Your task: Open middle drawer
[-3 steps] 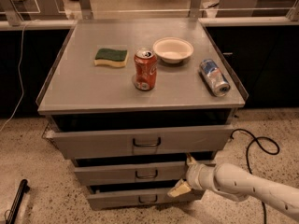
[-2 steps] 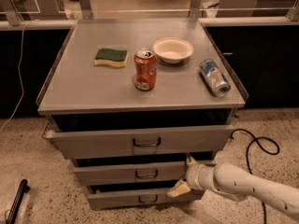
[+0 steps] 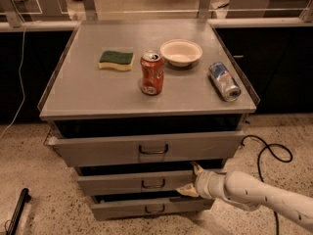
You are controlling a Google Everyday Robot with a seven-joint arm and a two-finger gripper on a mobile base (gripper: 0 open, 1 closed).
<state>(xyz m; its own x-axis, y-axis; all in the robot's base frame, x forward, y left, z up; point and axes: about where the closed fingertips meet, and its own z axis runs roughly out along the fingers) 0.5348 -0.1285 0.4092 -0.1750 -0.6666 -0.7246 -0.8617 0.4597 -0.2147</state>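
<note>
The middle drawer (image 3: 132, 182) is the low grey front, second of three, with a small dark loop handle (image 3: 153, 183). A dark gap shows above it. My gripper (image 3: 190, 180) is at the right end of this front, well right of the handle. It is open, with one pale finger (image 3: 196, 169) at the front's top edge and the other at its bottom edge. The white arm (image 3: 254, 195) reaches in from the lower right.
The taller top drawer (image 3: 146, 149) sticks out above, the narrow bottom drawer (image 3: 146, 208) sits below. On the cabinet top stand a sponge (image 3: 116, 59), a red can (image 3: 152, 73), a white bowl (image 3: 181, 52) and a lying can (image 3: 224, 80). A black cable (image 3: 269, 153) lies on the floor at right.
</note>
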